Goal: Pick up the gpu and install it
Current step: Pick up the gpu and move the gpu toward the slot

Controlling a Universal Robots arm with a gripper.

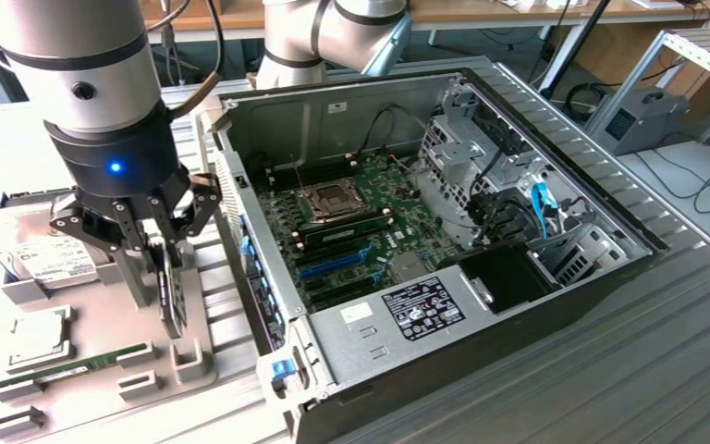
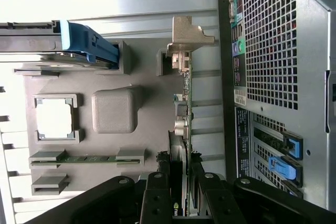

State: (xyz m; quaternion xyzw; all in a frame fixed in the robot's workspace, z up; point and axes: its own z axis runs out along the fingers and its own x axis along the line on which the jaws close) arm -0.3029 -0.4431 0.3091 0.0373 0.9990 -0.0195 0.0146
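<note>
Writing is scarce and none of it reads from where I stand: the silver hard drive [image 1: 30,248] carries a white label, the metal power-supply box in the open black computer case [image 1: 568,159] wears a black sticker with white print [image 1: 423,310], and the wrist view shows printed stickers beside the case's perforated rear grille [image 2: 278,51], all too small to make out. The black multi-fingered gripper [image 1: 155,277] [image 2: 182,178] hangs over the grey moulded fixture tray [image 1: 84,305] [image 2: 147,77], clenched on the gpu [image 1: 171,305] [image 2: 181,129], a thin dark circuit card with a silver end bracket. The gpu stands on edge, one finger against each face, and a tiny green mark by the fingers is unreadable. The card is at the tray's side nearest the case, just outside its rear panel; whether it has left its slot I cannot tell. On the tray lie the drive in a blue rail [image 2: 86,43], a square silver processor chip [image 1: 41,338] [image 2: 55,116] and a narrow green memory stick [image 1: 78,363] [image 2: 86,158]. Inside the case the green motherboard [image 1: 355,222] lies exposed. Blue plastic latches [image 2: 286,163] sit at the rear expansion slots.
</note>
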